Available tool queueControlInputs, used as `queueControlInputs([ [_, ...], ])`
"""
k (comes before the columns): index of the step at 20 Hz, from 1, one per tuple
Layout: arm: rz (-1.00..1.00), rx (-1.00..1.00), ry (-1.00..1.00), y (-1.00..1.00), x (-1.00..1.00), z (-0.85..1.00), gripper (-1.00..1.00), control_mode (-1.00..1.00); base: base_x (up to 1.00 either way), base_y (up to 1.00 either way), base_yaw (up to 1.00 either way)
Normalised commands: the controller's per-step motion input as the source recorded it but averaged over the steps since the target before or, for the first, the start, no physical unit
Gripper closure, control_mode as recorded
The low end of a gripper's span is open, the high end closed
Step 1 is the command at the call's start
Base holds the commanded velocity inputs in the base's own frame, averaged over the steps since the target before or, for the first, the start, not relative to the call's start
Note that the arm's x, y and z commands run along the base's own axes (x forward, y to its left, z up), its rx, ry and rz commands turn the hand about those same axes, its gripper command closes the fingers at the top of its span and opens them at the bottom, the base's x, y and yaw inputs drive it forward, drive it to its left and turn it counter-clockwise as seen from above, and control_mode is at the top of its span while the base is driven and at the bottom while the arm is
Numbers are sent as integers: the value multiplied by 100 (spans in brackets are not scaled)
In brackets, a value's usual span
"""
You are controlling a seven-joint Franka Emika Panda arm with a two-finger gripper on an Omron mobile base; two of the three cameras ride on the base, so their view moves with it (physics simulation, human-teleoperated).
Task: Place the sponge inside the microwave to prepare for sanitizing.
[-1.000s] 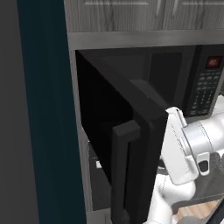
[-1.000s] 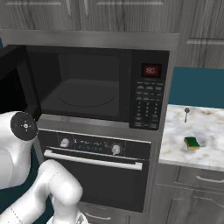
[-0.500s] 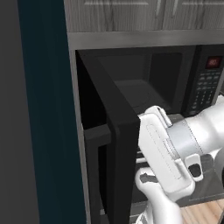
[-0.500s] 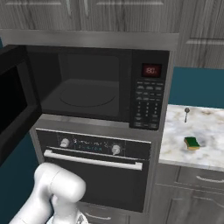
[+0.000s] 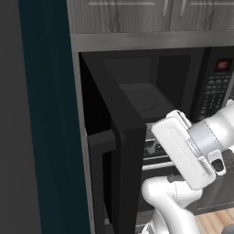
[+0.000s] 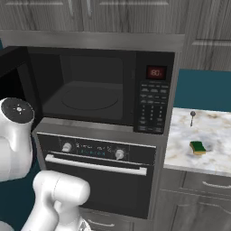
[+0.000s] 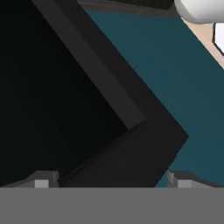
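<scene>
The black microwave (image 6: 153,106) stands with its door (image 5: 119,151) swung wide to the left. Its dark cavity and round turntable (image 6: 90,98) are exposed, and the red display (image 6: 156,72) glows above the keypad. A green and yellow sponge (image 6: 197,147) lies on the marble counter (image 6: 212,131) to the right of the microwave, far from my hand. My gripper (image 7: 113,183) is open. Its fingertips (image 7: 41,181) sit wide apart at the door's outer corner, with the black door edge just ahead of them. My white hand (image 5: 183,151) sits right beside the door's free edge.
A black oven (image 6: 94,155) with two knobs and a silver bar handle (image 6: 94,164) sits directly under the microwave. A small spoon-like utensil (image 6: 192,117) lies at the back of the counter. Grey cabinets (image 6: 90,16) hang above. A teal wall panel (image 5: 50,114) flanks the open door.
The microwave door has swung further open to the left, and my hand has followed it. The sponge has not moved.
</scene>
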Motion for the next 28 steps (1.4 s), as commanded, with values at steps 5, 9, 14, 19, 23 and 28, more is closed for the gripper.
queueControlInputs([
  [5,-3,-7,0,-90,45,-39,-100,-100,0,0,0],
  [9,-3,-10,0,-97,99,-70,-100,-100,0,0,0],
  [14,8,-13,-23,-44,69,-5,-100,-100,0,0,0],
  [19,20,-57,-34,-24,26,0,-100,-100,0,0,0],
  [23,28,-60,-32,-17,7,0,-100,-100,0,0,0],
  [28,6,-29,-4,-2,0,0,-100,-100,0,0,0],
])
